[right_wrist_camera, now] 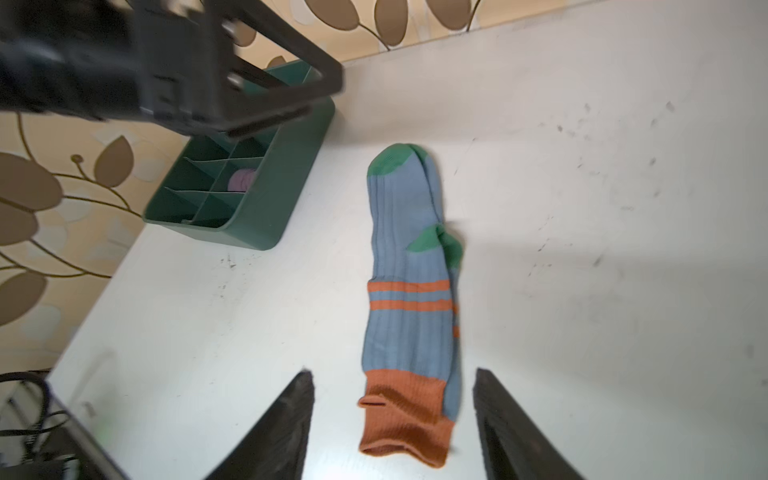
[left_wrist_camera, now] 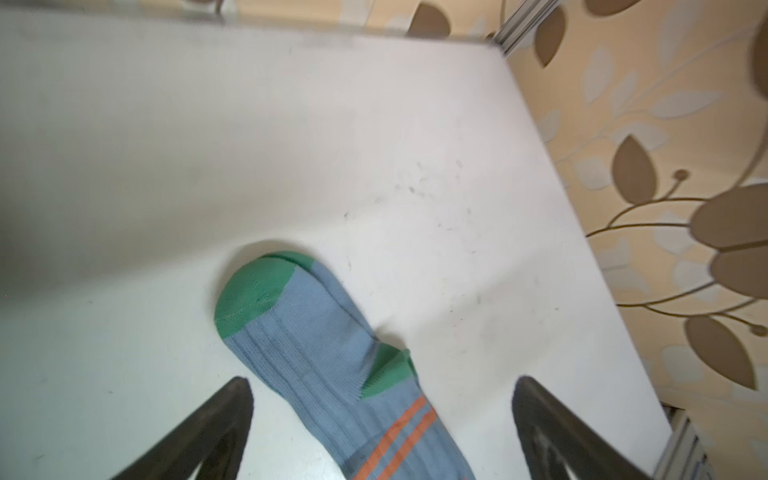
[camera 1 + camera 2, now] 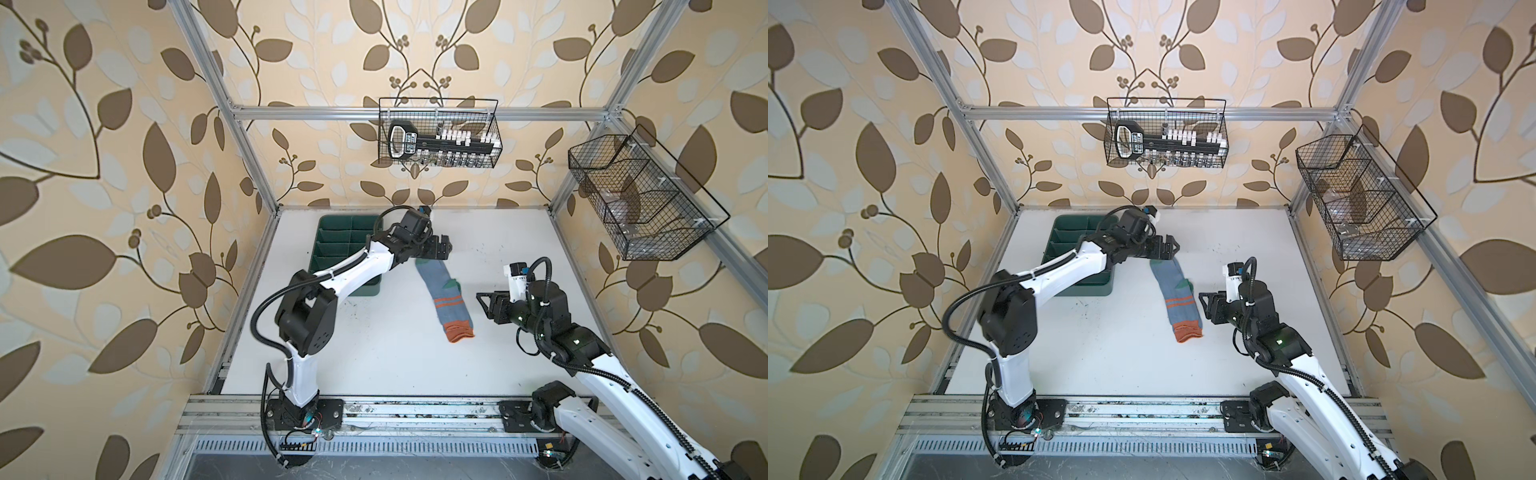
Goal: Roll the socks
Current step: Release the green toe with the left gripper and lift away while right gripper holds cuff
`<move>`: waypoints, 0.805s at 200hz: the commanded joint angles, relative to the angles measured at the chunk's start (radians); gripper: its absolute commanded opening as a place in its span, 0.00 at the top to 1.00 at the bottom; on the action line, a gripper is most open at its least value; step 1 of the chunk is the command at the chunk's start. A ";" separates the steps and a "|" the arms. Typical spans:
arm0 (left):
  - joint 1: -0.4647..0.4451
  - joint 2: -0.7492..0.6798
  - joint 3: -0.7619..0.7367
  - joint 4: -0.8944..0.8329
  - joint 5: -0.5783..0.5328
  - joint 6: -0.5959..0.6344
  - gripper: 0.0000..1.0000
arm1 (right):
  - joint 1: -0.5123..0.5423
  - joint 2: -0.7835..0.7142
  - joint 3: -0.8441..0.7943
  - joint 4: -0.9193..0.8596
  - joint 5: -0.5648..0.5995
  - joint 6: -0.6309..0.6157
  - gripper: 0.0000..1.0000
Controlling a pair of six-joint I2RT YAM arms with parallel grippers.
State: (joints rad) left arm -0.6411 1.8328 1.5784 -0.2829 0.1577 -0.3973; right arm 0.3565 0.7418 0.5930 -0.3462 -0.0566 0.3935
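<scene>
Toward the far left of the white table (image 3: pixel 374 357) stood the green tray (image 3: pixel 332 235), divided into compartments and partly covered in both top views by the left arm. In the right wrist view, a purple sock (image 1: pixel 242 179) showed as a small bundle inside one compartment; which one could not be told.

Just right of the tray, the left gripper (image 3: pixel 441 248) hung over the far end of the grey-blue sock (image 3: pixel 445 299), its jaws spread wide and holding nothing. The left wrist view showed both dark fingers (image 2: pixel 232 419) clear of the fabric, with the green toe lying on the table beyond them.

That sock lay flat and stretched out near the middle of the table. Its green toe pointed toward the back wall and its green heel sat at the right edge. Two orange stripes crossed the leg, and the orange cuff lay nearest the arm bases. A second layer of the same knit peeked out along one edge.

To the right of the leg, near it but not touching, the right gripper (image 3: pixel 484 306) pointed at the sock with its jaws parted and empty. On the right wall hung a black wire basket (image 3: pixel 640 199).
</scene>
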 commanded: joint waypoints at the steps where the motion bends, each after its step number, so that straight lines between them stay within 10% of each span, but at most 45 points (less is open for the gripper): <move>1: -0.002 -0.185 -0.091 -0.040 -0.001 0.045 0.01 | -0.014 0.055 -0.010 -0.022 0.133 0.068 0.35; 103: 0.001 -0.595 -0.532 -0.015 -0.282 0.147 0.01 | -0.078 0.597 0.115 -0.110 -0.284 0.029 0.29; 161: 0.001 -0.573 -0.331 -0.264 -0.257 0.079 0.07 | -0.077 0.697 0.356 -0.371 -0.183 0.046 0.32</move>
State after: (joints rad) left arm -0.6407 1.2678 1.1023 -0.4114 -0.0689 -0.2916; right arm 0.2806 1.4380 0.8860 -0.5941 -0.2832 0.4141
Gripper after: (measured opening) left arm 0.950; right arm 0.687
